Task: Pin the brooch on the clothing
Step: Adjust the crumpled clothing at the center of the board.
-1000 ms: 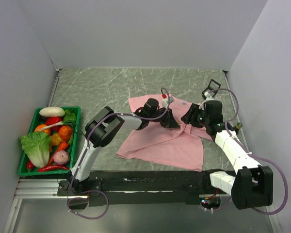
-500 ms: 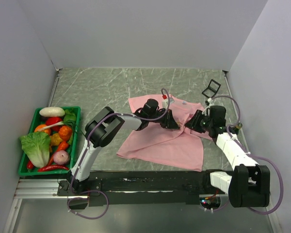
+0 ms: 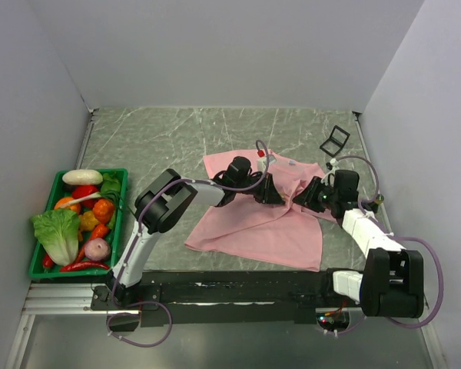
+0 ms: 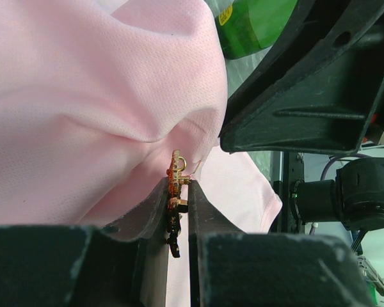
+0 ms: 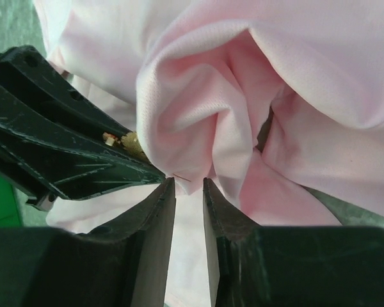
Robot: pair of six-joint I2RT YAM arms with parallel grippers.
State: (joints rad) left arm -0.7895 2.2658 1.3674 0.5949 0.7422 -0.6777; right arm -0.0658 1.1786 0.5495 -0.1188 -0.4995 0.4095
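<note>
Marble-patterned table [image 3: 169,138], both arms reaching in toward its middle. Light pink T-shirt [image 3: 253,231] lies rumpled on the table in front of the arm bases, bunched up into folds where the two wrists meet. The left gripper [image 3: 272,192] comes in from the left over the shirt. In the left wrist view its jaws [image 4: 179,192] are drawn nearly together, clamped on the brooch [image 4: 174,179]. The brooch is a tiny piece seen edge-on, orange-red with gold fittings and a small gold ring at the top. It stands upright in the slit between the fingers, its upper end pressed into a hollow of pink fabric [image 4: 83,96]; I cannot tell whether the pin has gone into the cloth. The right gripper [image 3: 302,200] comes in from the right, tips close to the left gripper's and low over the same bunch of shirt. In the right wrist view its jaws [image 5: 189,185] are narrow, with a thin gap between the fingers. The lower edge of a thick fold of the T-shirt [image 5: 198,115] hangs right at the mouth of that gap. I cannot tell whether the fold is pinched or only touching the tips. The same view shows the left gripper's black finger [image 5: 64,153] just left of the fold, a gold speck of the brooch [image 5: 128,144] showing at its edge against the fabric. At the table's left edge, well apart from the work, is a green crate [image 3: 124,223] of mixed vegetables, with a lettuce [image 3: 58,234] at its near end. A small black frame-like object [image 3: 334,140] is at the far right of the table, beyond the right arm; too small to identify.
</note>
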